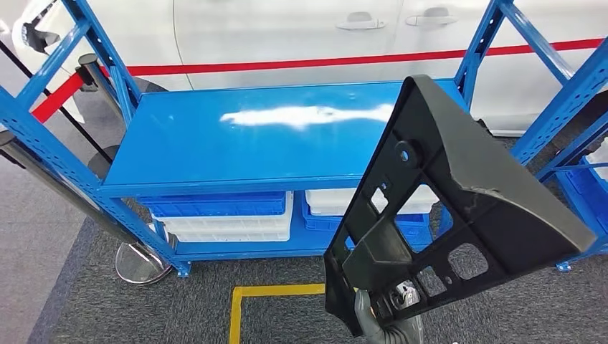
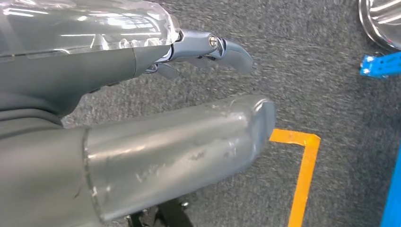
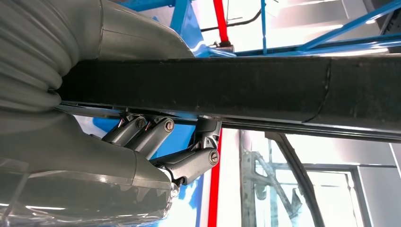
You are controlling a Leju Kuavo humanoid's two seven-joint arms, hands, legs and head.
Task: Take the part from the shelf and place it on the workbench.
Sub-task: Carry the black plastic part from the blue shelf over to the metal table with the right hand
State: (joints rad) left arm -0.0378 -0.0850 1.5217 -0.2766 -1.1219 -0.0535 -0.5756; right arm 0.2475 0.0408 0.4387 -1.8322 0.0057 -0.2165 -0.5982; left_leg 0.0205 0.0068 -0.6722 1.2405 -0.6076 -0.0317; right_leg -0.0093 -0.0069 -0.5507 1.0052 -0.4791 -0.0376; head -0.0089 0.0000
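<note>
The right hand [image 1: 391, 312] has its fingers [image 3: 189, 163] clamped on the lower edge of the black plastic bracket [image 1: 444, 208], held tilted above the carpet before the blue workbench [image 1: 215, 143], so its unsupported upper end could pivot or slip, while the left hand [image 2: 156, 123] hangs with fingers apart.

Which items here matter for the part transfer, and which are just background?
In the job:
black plastic part, held up by the right hand
blue workbench top, bare
left hand, hanging over the carpet, holding nothing

Just there:
blue and white bins underneath
yellow floor tape
white car
red barrier belt
</note>
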